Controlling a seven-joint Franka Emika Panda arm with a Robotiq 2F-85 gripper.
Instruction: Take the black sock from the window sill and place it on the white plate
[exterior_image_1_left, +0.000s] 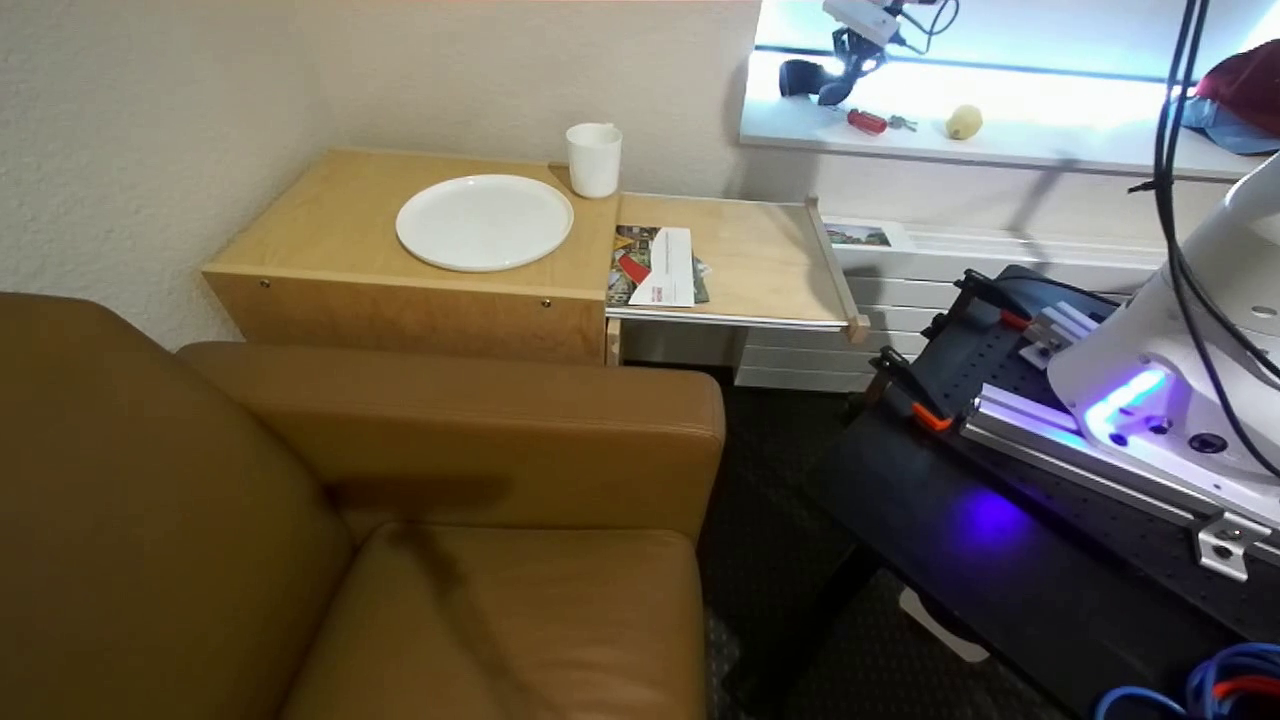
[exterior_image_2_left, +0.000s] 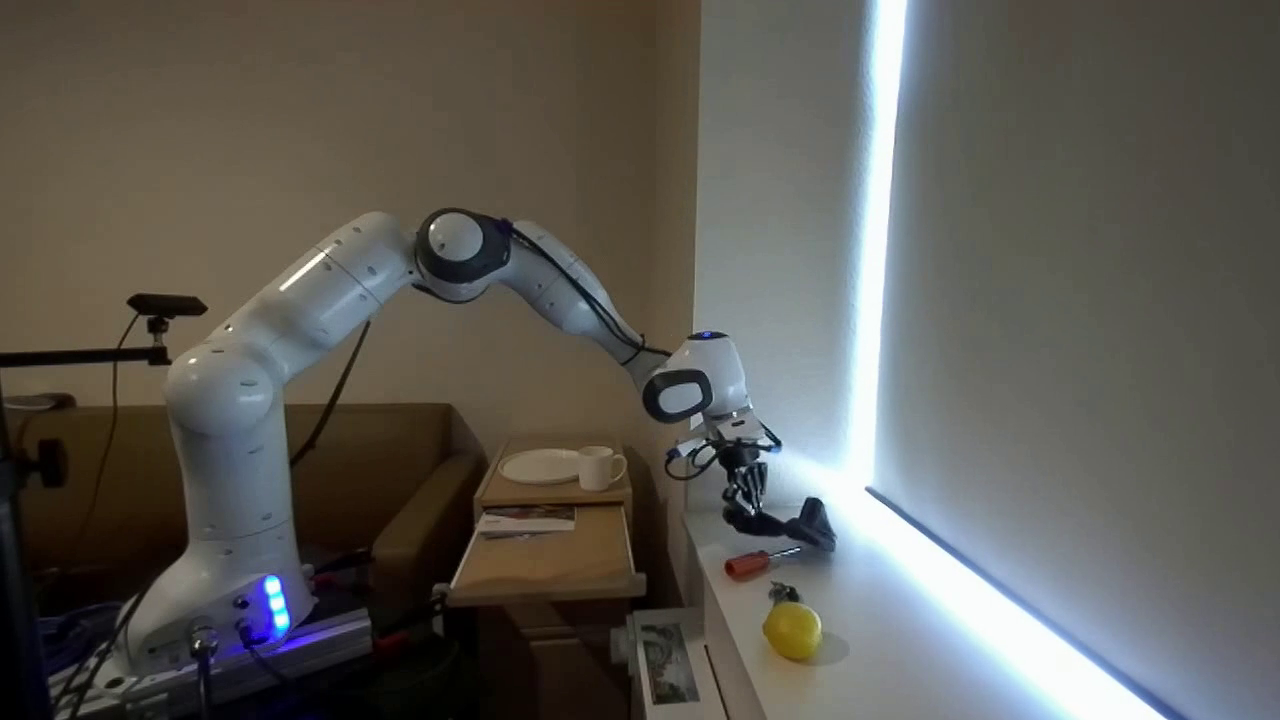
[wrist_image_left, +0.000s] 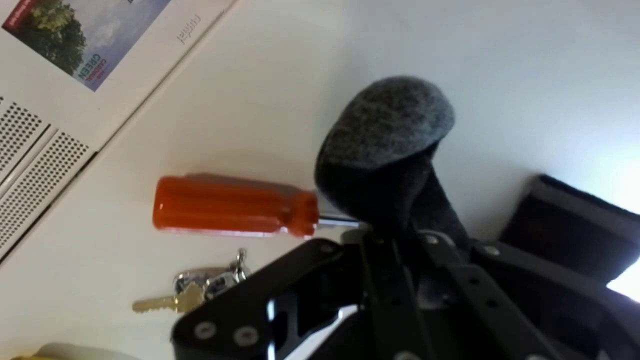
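The jaws are closed on the limp black fabric sock (wrist_image_left: 385, 145) at one end of the white window sill (exterior_image_2_left: 900, 680); whether it touches there is unclear. In an exterior view, the flat, round white plate (exterior_image_1_left: 485, 222) lies near the front edge of the pale wooden surface (exterior_image_1_left: 330, 205), the white handled cup (exterior_image_1_left: 594, 162), interior hidden, at the back right corner.

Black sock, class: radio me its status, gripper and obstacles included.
Gripper shut on black sock, at window sill. White plate not yet reached. Red screwdriver lies close by, might snag.
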